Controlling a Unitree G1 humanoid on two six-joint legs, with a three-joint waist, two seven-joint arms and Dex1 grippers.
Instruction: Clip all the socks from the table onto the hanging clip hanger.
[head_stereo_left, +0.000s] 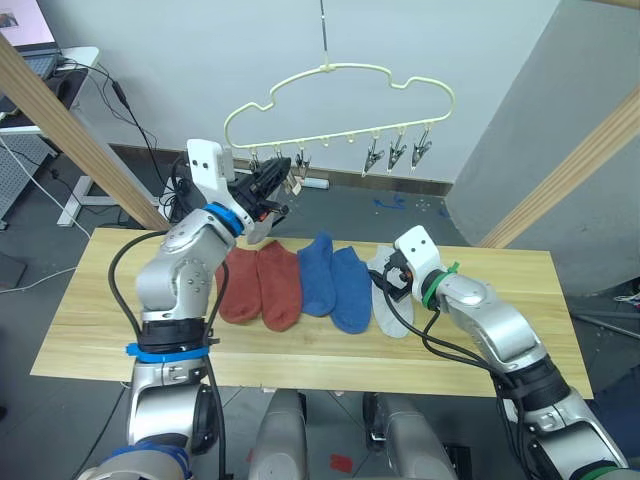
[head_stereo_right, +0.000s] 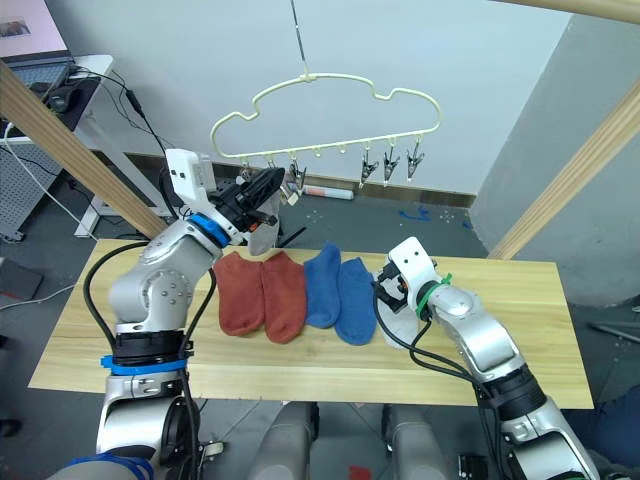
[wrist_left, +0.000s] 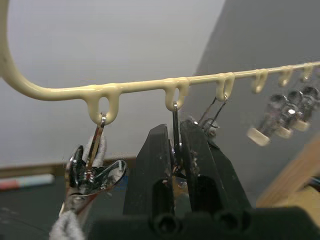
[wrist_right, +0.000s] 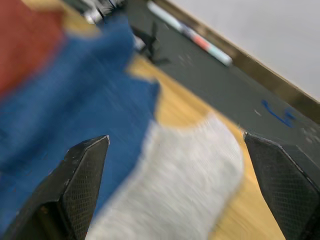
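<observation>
Up at the hanger (head_stereo_left: 340, 100), the left gripper (wrist_left: 174, 150) has its fingers clenched on a clip, probably squeezing it open for a sock, while the right gripper (wrist_right: 175, 170) hovers spread wide over the grey sock (head_stereo_left: 388, 300) on the surface (head_stereo_left: 520, 310), beside blue (head_stereo_left: 335, 285) and red (head_stereo_left: 262, 285) pairs.

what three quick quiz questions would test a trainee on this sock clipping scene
1. True or false: the right gripper is open above the light grey sock.
2. What is the left gripper pinching? A) a blue sock B) a clip on the clip hanger C) nothing
3. How many socks lie on the table?

Key: 1 true; 2 B; 3 five: two rust-red socks, two blue socks, one grey.
</observation>
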